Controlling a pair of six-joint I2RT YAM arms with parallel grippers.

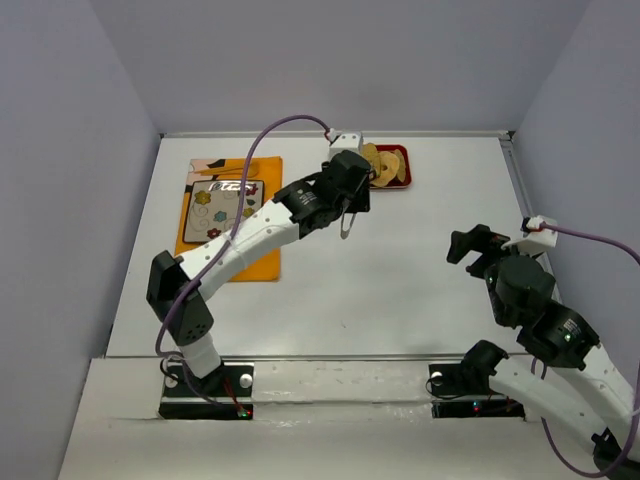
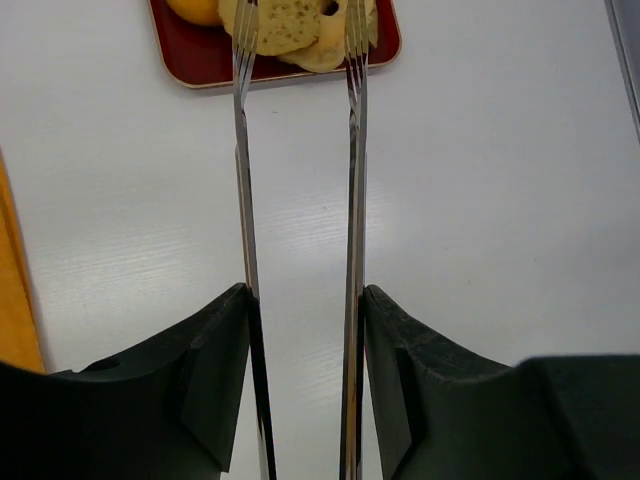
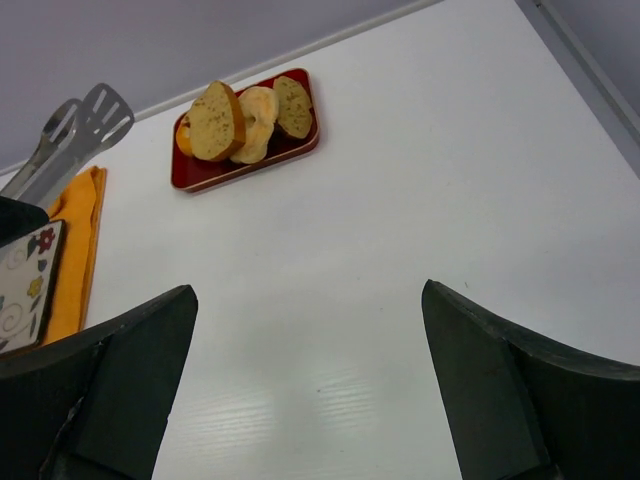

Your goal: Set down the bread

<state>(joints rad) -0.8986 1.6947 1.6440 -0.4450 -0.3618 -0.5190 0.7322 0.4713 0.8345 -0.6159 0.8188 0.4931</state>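
Left hand pinches the tongs, their tines spread over the bread on the red tray, far tabletop. Advised: descend squarely, squeeze gently, lift level. Right hand spread, idle

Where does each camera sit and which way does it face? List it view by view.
Top external: above and behind the bases, looking down at the table; the left arm and right arm show.
Left wrist: on the left arm, looking along the left claw and its tongs to the red tray.
Right wrist: high over the table, looking across it past the open right claw at the tray.
Shared: all three show the tray; the right wrist view also catches the tongs.
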